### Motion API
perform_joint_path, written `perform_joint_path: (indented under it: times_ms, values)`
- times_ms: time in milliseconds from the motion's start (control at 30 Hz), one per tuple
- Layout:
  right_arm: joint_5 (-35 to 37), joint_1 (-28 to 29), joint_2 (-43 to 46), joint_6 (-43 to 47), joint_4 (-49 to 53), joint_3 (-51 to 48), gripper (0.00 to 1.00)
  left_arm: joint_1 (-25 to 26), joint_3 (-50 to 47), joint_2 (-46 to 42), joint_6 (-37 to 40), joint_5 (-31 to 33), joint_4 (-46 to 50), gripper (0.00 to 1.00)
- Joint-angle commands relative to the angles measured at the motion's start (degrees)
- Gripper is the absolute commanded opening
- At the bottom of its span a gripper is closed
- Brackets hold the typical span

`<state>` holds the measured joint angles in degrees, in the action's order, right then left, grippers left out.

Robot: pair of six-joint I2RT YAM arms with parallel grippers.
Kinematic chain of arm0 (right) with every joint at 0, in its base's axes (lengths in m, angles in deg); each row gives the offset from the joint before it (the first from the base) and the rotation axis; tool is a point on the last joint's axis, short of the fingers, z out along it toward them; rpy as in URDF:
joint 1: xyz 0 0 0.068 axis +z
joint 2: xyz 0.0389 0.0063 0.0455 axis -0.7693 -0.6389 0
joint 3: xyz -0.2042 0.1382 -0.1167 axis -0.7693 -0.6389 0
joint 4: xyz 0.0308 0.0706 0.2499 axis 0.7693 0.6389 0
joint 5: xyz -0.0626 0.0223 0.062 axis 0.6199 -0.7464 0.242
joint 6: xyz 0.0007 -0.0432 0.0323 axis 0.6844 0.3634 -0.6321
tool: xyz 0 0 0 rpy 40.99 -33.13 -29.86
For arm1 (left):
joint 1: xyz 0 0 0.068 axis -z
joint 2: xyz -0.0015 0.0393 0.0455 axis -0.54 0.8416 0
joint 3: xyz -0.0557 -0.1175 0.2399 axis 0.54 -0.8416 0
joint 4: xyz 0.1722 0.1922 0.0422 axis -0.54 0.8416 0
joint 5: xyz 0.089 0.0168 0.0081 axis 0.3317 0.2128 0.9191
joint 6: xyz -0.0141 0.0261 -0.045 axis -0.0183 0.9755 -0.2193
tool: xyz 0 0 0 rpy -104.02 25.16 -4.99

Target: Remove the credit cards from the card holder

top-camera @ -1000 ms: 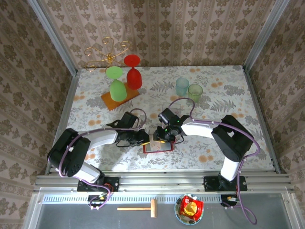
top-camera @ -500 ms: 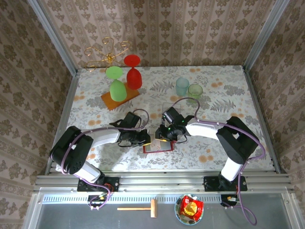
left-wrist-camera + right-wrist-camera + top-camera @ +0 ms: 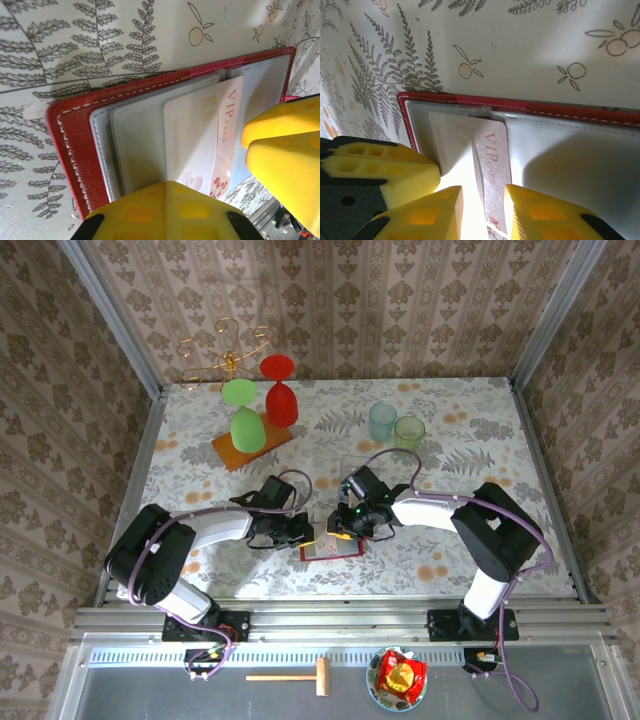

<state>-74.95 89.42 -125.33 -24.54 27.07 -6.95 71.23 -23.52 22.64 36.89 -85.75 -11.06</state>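
**Card holder.** The red card holder (image 3: 330, 550) lies open and flat on the floral table (image 3: 450, 540), near its front edge and between the two arms. Its greyish clear inner pockets face up.

**Credit card.** One pale pinkish VIP card (image 3: 192, 135) sits in a clear pocket, slightly askew to the holder's stitched edge. Most of its face looks hazy, as if behind the pocket film. The strip printed "VIP CARD" reads sharply.

**Left gripper.** The left gripper (image 3: 303, 532) is at the holder's left edge with its yellow fingers (image 3: 165, 205) fully closed together. They overlap the rim of the holder. The views do not show whether they pinch the cover or only press on it.

**Right gripper.** The right gripper (image 3: 482, 200) is over the middle of the holder. Its jaws stand at a narrow gap, and the end of the VIP card runs into that gap. Pad contact with the card cannot be confirmed.
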Motion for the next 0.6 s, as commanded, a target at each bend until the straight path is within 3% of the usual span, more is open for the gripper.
perform_joint_path:
  times_ms: [0,567]
  values:
    - [-1.23,-0.20,-1.40,-0.25,-0.57,-1.02,0.28,0.12,0.59,1.55,1.28,1.09,2.25,0.06]
    - [-0.36,-0.38,-1.49,0.53,0.70,-1.07,0.29,0.12,1.10,2.43,1.48,1.26,3.45,0.06]
